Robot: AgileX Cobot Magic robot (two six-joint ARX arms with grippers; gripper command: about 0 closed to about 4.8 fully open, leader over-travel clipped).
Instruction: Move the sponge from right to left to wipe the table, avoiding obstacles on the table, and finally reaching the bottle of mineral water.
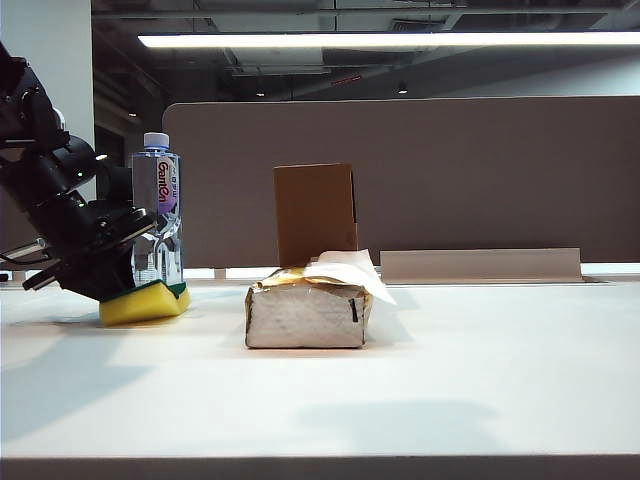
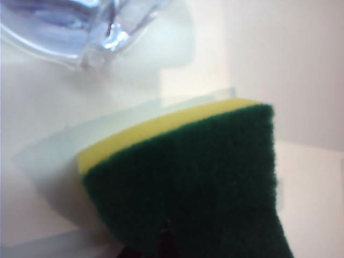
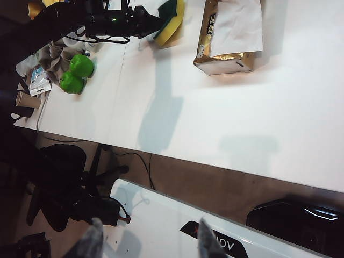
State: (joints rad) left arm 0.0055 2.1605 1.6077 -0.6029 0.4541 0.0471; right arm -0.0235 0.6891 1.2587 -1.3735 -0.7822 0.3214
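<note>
Sponge [image 1: 146,302] pressed to the table [image 1: 400,390] at the foot of the water bottle [image 1: 157,210], held by the left claw [image 1: 120,262].

The clear bottle stands upright with water in it. The tissue pack [image 1: 306,312] sits mid-table with a white tissue [image 1: 352,270] sticking out, and a cardboard box [image 1: 315,212] stands upright behind it. The left claw is clamped tight on the sponge, green scouring side [image 2: 204,188] toward its camera, yellow foam down on the table. The right claw [image 3: 148,239] hangs well off the table's edge, fingers [image 3: 91,239] spread apart and holding nothing.
</note>
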